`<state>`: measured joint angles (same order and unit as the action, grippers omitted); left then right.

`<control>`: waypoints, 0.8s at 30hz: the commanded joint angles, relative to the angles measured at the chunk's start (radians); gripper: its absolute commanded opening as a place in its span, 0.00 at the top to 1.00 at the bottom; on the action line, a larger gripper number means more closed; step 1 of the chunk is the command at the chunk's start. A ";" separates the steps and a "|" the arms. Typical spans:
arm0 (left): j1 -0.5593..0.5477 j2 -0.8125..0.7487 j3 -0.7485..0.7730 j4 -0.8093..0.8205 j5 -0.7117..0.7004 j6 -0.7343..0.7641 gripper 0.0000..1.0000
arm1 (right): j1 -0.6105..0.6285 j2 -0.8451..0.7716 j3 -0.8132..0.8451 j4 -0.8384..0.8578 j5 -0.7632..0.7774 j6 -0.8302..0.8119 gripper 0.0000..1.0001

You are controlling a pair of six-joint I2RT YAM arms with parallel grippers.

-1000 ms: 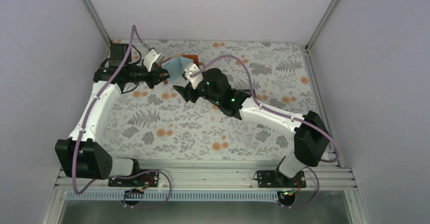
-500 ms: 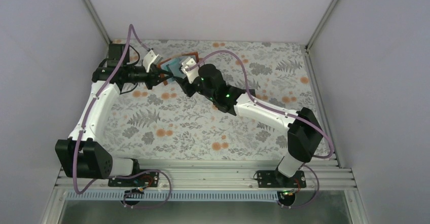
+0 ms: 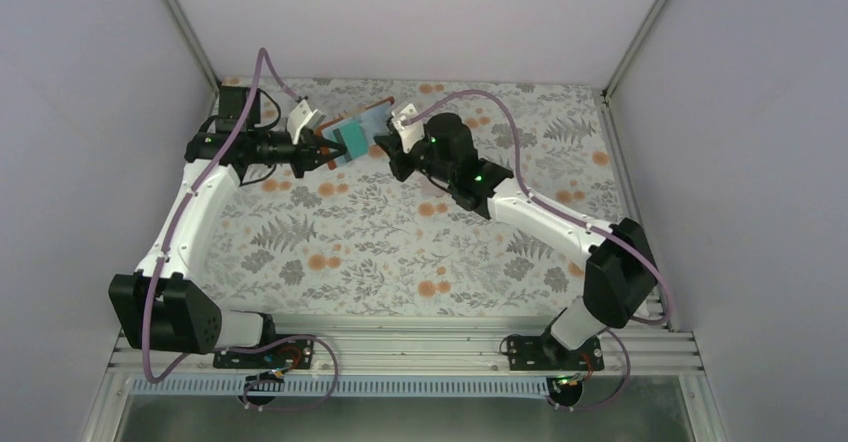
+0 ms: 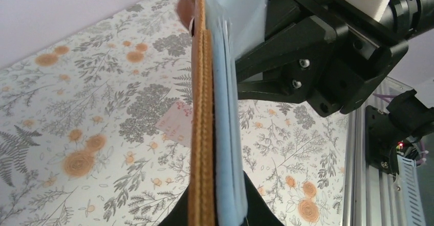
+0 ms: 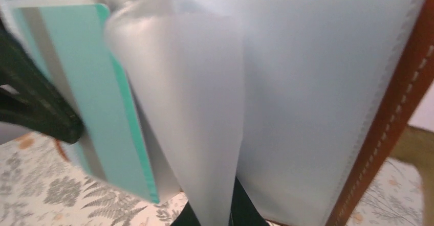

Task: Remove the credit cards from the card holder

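- Your left gripper (image 3: 320,150) clamps the card holder (image 4: 202,134) off the table (image 3: 400,252), far left.
- Your right gripper (image 5: 215,217) pinches a clear sleeve (image 5: 204,108) (fingertips mostly cropped).
- The teal card (image 5: 110,108) shows blurred, half tucked in.
- The pink card (image 4: 176,126) lies partly hidden below.

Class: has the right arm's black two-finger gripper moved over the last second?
Yes: the right gripper moved rightward and toward the far edge of the floral table.
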<state>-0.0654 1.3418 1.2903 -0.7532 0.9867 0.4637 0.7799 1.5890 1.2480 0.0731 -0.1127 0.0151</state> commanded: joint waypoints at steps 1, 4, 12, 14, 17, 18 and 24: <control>0.007 -0.009 -0.011 -0.030 0.066 0.024 0.95 | -0.057 -0.060 -0.022 -0.008 -0.162 -0.040 0.96; 0.007 -0.008 -0.012 -0.033 0.083 0.033 0.92 | -0.067 -0.085 -0.023 -0.019 -0.306 -0.075 0.96; 0.007 -0.013 -0.003 -0.065 0.128 0.070 0.98 | -0.135 -0.140 -0.047 -0.008 -0.447 -0.024 0.79; 0.007 -0.017 -0.007 -0.031 0.064 0.028 0.98 | -0.181 -0.163 -0.070 -0.010 -0.325 0.033 0.72; 0.004 -0.012 -0.019 0.034 -0.117 -0.058 0.98 | -0.237 -0.166 -0.042 -0.105 -0.097 0.109 0.66; -0.001 -0.010 -0.022 0.054 -0.209 -0.083 0.98 | -0.241 -0.160 -0.017 -0.151 -0.052 0.116 0.66; -0.117 0.031 -0.025 0.128 -0.923 -0.104 0.98 | -0.196 -0.175 0.010 -0.184 -0.141 0.174 0.72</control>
<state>-0.1127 1.3449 1.2617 -0.7067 0.5537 0.3908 0.5346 1.4387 1.2388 -0.0956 -0.2310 0.1165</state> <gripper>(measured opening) 0.082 0.302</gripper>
